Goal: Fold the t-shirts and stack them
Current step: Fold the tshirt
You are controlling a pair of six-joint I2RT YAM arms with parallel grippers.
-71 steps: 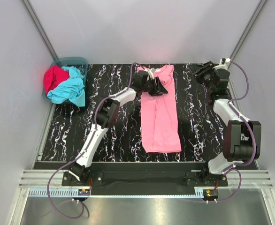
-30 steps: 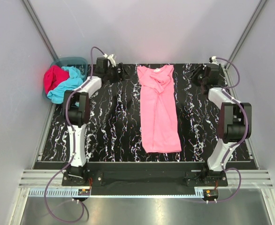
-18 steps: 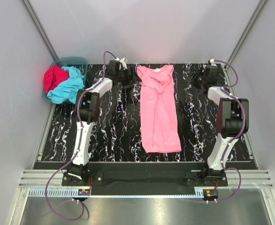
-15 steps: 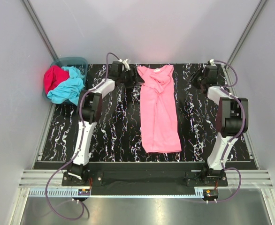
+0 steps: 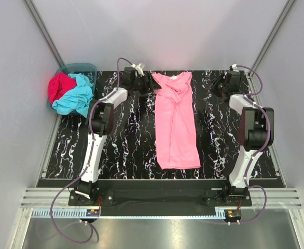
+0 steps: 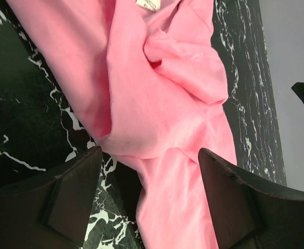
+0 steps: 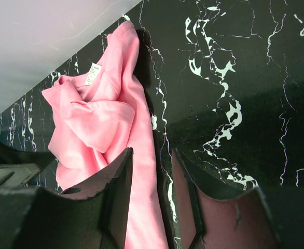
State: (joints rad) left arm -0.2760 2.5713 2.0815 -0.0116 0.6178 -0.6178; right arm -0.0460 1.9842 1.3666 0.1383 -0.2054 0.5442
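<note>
Presently the pink t-shirt (image 5: 177, 124) lies folded lengthwise along the bench (image 5: 126, 150), collar (image 5: 171, 78) at the far end, cloth bunched there. Left claw (image 5: 148, 86), wide open and empty, sits just beside the collar's left edge; right claw (image 5: 220, 86), half open, empty, well apart. Judgement: pinch through every layer at both far corners. Bare bench flanks each side; far edge close.

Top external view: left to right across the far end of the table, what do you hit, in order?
red shirt → turquoise shirt → left gripper → pink shirt → right gripper
</note>
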